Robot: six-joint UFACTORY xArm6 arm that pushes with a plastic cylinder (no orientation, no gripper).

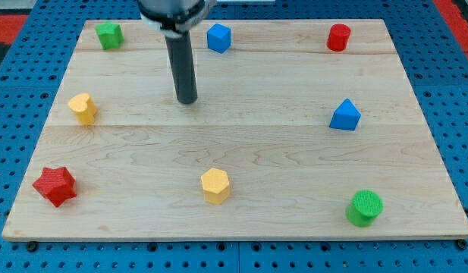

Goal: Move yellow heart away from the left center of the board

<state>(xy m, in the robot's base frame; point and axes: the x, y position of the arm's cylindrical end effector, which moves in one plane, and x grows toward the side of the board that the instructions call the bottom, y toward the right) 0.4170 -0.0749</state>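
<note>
Progress looks like basically zero so far, since the small yellow heart-shaped block [83,108] sits at the left center of the light wooden board [241,152], untouched, with my tip [187,99] well apart to its right, no fingers on this rod.

My tip [187,99] is resting on the pale wooden board [241,144], well to the view's right of the small yellow heart block [83,108]. Below the heart a red star block [54,186] is sitting; above it, a green block [108,35], possibly star-shaped.
</note>
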